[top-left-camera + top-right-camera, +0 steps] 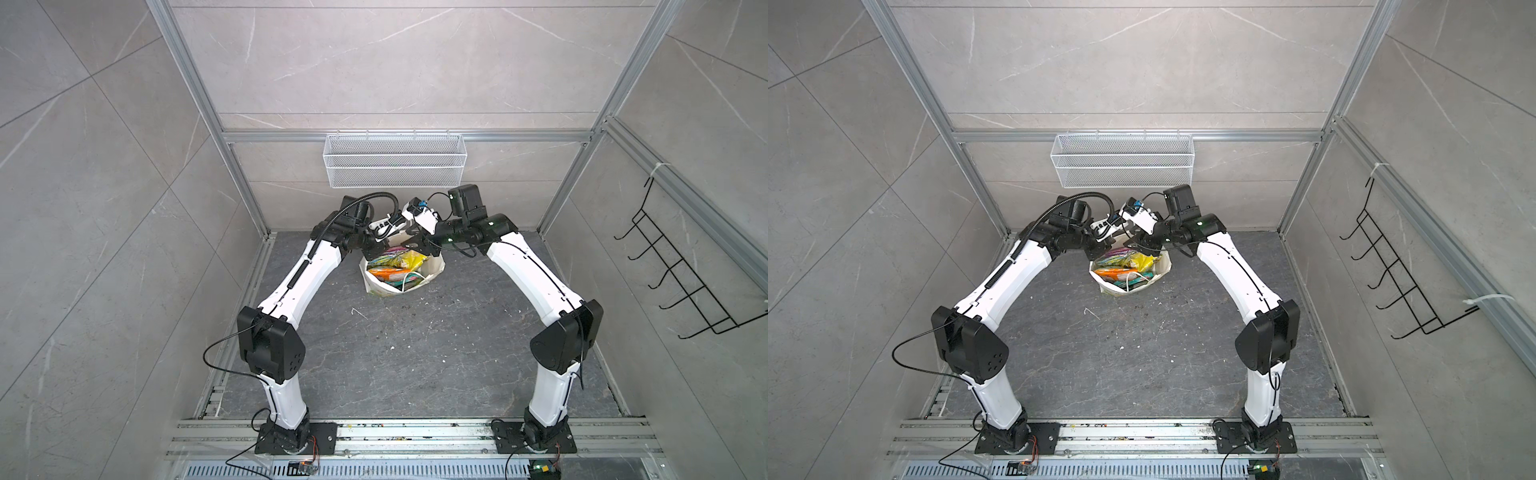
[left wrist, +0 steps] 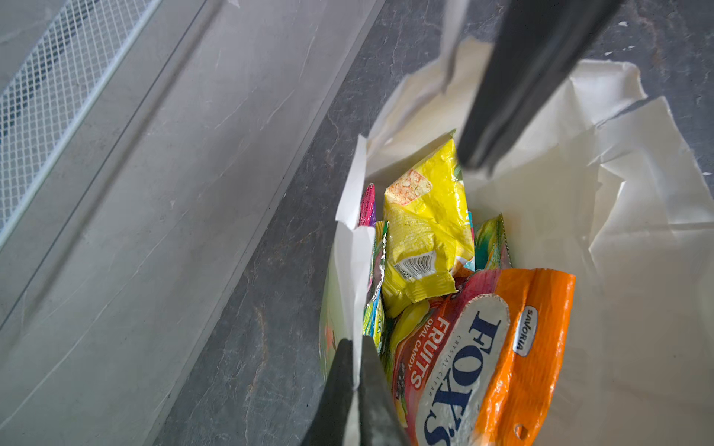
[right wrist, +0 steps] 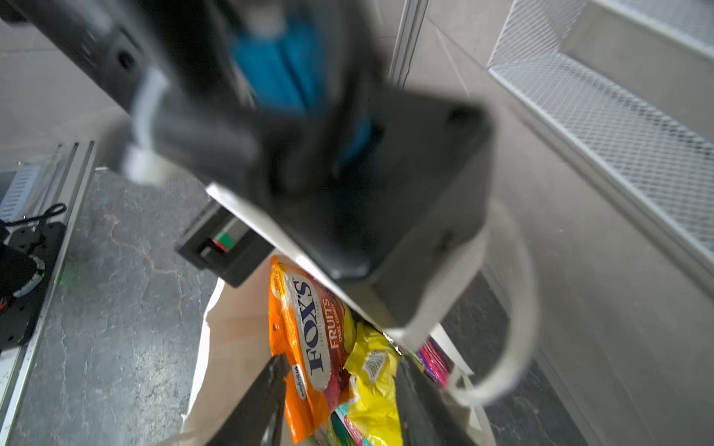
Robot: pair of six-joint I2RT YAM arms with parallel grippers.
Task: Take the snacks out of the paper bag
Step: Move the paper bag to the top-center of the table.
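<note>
The paper bag (image 1: 379,287) stands upright on the dark floor, white and creased, its mouth gaping wide in both top views. The snacks (image 1: 1125,266) sit inside it, packed on edge. Nearest us is a teal-green packet, then the orange packet (image 2: 535,328), lettered FOX'S. The crumpled yellow packet (image 2: 425,239) leans behind it, with a pink packet (image 2: 367,204) and a green packet (image 2: 490,243) wedged alongside. A white cord handle (image 3: 519,309) loops up from the rim.

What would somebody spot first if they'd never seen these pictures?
The bright snacks catch the eye first, packed in the white paper bag near the back of the dark table: an orange FOX'S packet beside a yellow packet. Over it, the left gripper pinches the bag's rim and the right gripper hangs open above the packets.
</note>
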